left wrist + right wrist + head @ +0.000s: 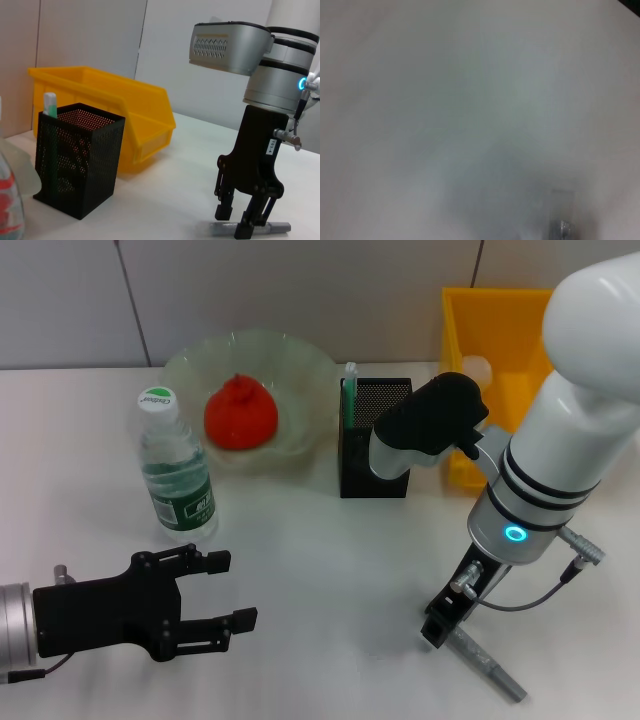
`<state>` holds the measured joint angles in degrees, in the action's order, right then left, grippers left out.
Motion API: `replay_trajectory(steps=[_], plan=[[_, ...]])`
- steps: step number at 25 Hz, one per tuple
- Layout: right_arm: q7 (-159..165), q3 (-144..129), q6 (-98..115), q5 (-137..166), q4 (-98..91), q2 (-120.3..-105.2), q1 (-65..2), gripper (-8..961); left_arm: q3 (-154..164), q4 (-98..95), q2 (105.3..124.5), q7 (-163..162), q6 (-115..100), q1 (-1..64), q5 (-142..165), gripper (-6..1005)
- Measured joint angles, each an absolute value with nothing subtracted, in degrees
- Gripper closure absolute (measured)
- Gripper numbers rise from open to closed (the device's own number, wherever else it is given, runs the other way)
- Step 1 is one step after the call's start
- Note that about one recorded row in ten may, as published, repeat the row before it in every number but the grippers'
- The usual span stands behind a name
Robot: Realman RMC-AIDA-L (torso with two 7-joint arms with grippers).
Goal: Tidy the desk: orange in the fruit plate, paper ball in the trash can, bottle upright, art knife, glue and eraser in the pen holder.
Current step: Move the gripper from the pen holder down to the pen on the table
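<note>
The grey art knife lies flat on the white table at the front right. My right gripper is lowered over its far half, open, with one finger on each side. My left gripper hovers open and empty at the front left. The bottle stands upright. Behind it, the orange rests in the fruit plate. A green-topped glue stick stands in the pen holder. The paper ball lies in the trash can. The eraser is out of view.
The right arm's forearm hangs over the table in front of the trash can. The pen holder stands close against the trash can's left wall. Bare table lies between my two grippers.
</note>
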<state>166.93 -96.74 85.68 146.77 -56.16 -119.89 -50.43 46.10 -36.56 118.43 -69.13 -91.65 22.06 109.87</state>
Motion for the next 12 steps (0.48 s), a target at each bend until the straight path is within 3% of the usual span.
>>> replay_trajectory(steps=[9, 12], plan=[[166.9, -97.2, 85.4, 146.8, -54.2, -119.89, -50.7, 541, 45.9, -36.5, 118.38, -69.1, -91.6, 22.1, 109.8, 185], [166.9, -97.2, 85.2, 146.8, -53.7, -119.88, -51.0, 661, 45.9, -36.5, 118.38, -69.1, -91.6, 22.1, 109.8, 184]])
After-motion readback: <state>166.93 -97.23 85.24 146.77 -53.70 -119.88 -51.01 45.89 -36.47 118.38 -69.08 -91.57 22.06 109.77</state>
